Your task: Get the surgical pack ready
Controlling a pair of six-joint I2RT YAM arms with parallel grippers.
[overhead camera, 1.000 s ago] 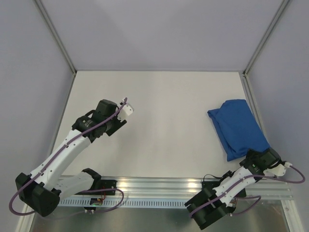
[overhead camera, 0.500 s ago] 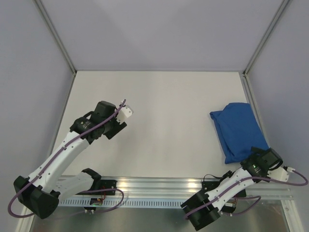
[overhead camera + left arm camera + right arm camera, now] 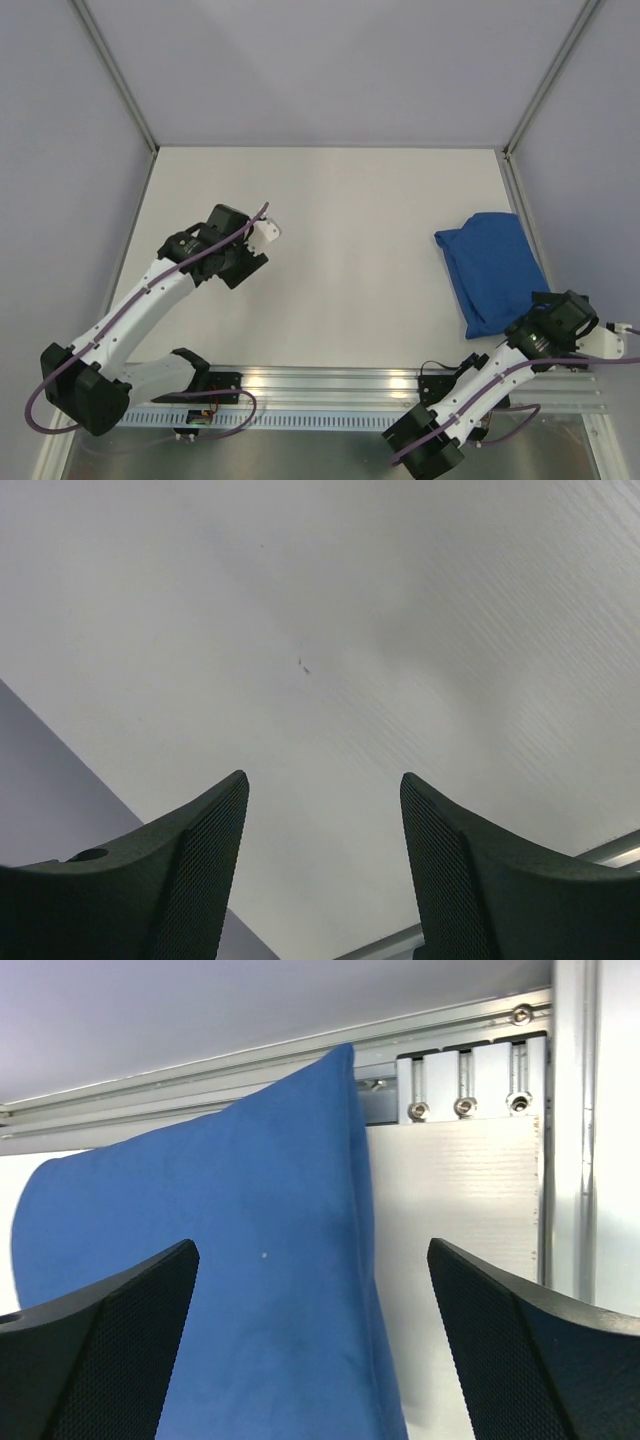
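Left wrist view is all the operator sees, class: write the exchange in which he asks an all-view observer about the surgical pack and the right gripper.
Operator: The left gripper shows me only table. Where is the surgical pack?
Observer: A blue cloth bundle, it lies by the table's right edge, near the right arm.
Operator: Is it held?
Observer: No; the right gripper is wide open by the bundle's near end.
Operator: Any tray or instruments out?
Observer: None visible; only the bundle.

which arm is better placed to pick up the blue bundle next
Right, probably: the right end effector, open, points at the blue bundle close by, while the left end effector hangs over the table far off.
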